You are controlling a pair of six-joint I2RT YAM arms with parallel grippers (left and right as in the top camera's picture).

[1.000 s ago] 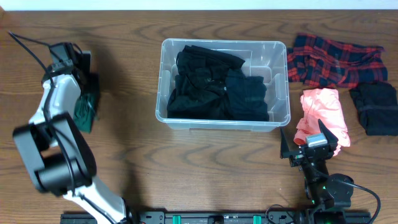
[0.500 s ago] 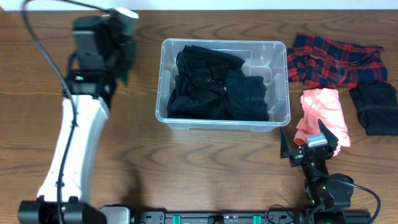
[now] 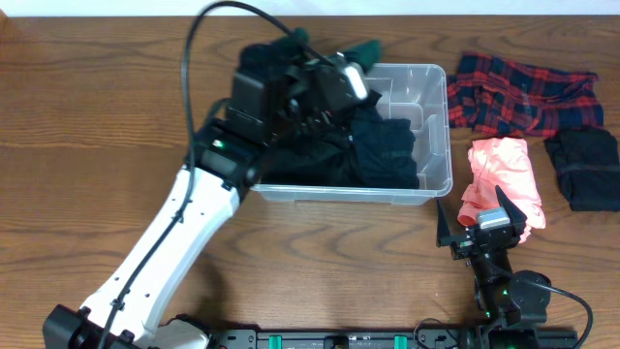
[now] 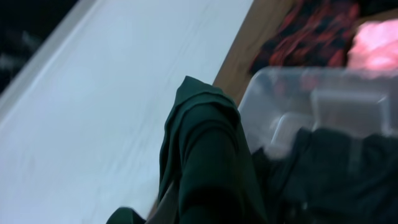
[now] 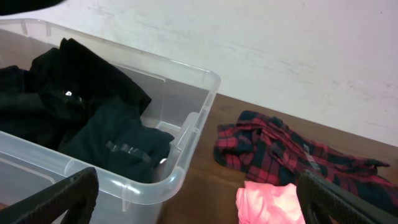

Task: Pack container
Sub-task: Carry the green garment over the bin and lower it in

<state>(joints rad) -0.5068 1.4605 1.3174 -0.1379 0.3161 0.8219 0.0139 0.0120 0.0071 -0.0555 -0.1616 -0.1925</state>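
Observation:
The clear plastic container (image 3: 438, 145) stands at the table's middle back and holds black clothes (image 3: 383, 145). My left gripper (image 3: 329, 68) hangs over the container's back left part, shut on a dark green garment (image 3: 360, 48). In the left wrist view the green garment (image 4: 205, 155) hangs in front and hides the fingers, with the container (image 4: 298, 87) beyond it. My right gripper (image 3: 477, 225) is open and empty near the front edge, right of the container. In the right wrist view the gripper (image 5: 199, 193) faces the container's corner (image 5: 186, 168).
A red plaid shirt (image 3: 518, 92) lies right of the container at the back. A pink garment (image 3: 504, 174) lies in front of it, just beyond my right gripper. A dark folded garment (image 3: 581, 165) lies at the far right. A white wall runs behind the table.
My left arm has swung from the table's far left to above the container, carrying the green garment with it. The right arm has not moved.

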